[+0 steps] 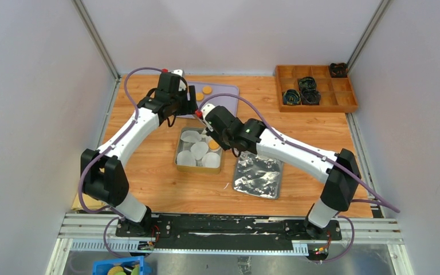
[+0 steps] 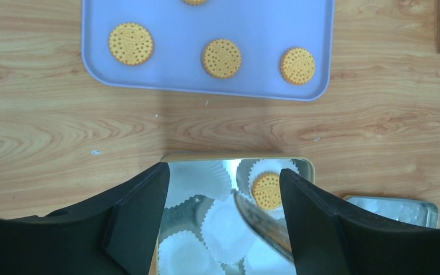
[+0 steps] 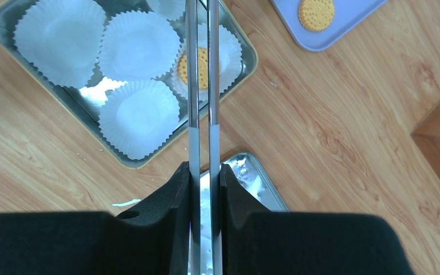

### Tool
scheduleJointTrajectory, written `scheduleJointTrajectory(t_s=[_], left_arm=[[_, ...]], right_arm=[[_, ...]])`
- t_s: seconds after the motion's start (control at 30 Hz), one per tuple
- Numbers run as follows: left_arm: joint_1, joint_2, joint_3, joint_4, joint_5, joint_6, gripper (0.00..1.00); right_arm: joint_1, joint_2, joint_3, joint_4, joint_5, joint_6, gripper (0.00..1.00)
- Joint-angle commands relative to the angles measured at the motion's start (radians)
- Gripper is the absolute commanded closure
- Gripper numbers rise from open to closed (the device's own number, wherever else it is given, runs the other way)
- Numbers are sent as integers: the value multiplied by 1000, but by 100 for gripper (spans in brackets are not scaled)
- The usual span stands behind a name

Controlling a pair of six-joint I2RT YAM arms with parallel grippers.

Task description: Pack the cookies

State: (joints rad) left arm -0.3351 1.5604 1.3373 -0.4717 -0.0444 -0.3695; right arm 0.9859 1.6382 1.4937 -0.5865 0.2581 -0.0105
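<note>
Several round yellow cookies (image 2: pixel 221 58) lie on a lavender tray (image 2: pixel 263 23), which also shows in the top view (image 1: pixel 223 91). One cookie (image 3: pixel 201 69) sits in a white paper liner inside the metal tin (image 1: pixel 179 163); it also shows in the left wrist view (image 2: pixel 266 190). My right gripper (image 3: pixel 204 172) is shut on metal tongs (image 3: pixel 201 114), whose arms reach over the tin and that cookie. My left gripper (image 2: pixel 223 175) is open and empty, above the tin's far rim (image 2: pixel 235 157), short of the tray.
Several empty white liners (image 3: pixel 140 46) fill the tin. The tin's lid (image 1: pixel 258 176) lies to its right. A wooden compartment box (image 1: pixel 315 87) with dark items stands at the back right. Walls enclose the table.
</note>
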Motion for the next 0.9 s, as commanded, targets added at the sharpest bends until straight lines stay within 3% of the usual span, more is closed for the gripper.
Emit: scheduleJointTrajectory(t_s=[0.0, 0.27, 0.7, 0.8, 0.87], left_arm=[[7, -19, 21, -17, 0, 11, 24], [7, -11, 26, -11, 12, 6, 24], [6, 16, 25, -7, 28, 9, 25], [7, 16, 29, -12, 19, 15, 24], [7, 17, 29, -13, 14, 17, 25]], right_arm=[[-71, 33, -8, -51, 141, 74, 100], [-249, 72, -52, -69, 279, 229, 100], [-374, 401, 41, -30, 191, 247, 99], [-408, 430, 27, -22, 146, 268, 92], [-431, 428, -3, 10, 84, 273, 67]])
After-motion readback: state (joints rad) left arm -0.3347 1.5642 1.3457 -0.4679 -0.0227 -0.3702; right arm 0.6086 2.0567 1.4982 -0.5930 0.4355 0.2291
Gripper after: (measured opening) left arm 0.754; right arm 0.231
